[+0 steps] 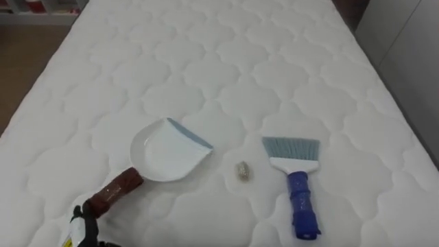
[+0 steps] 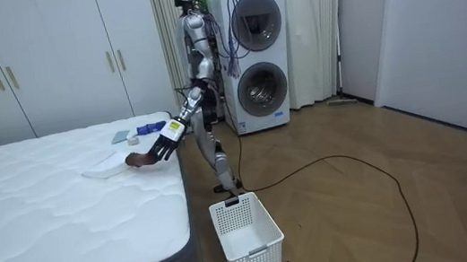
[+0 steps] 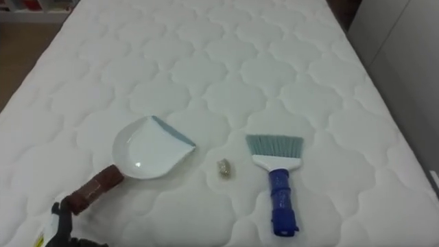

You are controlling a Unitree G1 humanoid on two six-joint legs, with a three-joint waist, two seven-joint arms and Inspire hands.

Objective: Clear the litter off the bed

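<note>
Scrap (image 1: 242,171) on bed (image 1: 240,62), beside dustpan (image 1: 164,151)

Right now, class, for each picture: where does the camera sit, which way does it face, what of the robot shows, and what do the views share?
Left eye view: on the robot's head, looking down at the mattress; the left hand shows at the lower left, by the dustpan handle.
Right eye view: same head, slightly aside, same downward look, same hand.
Room view: off the bed's corner, facing the washing machines; the robot shows, its top cut off.
Shared: all three show mattress, dustpan and left hand; both eye views show the brush.
</note>
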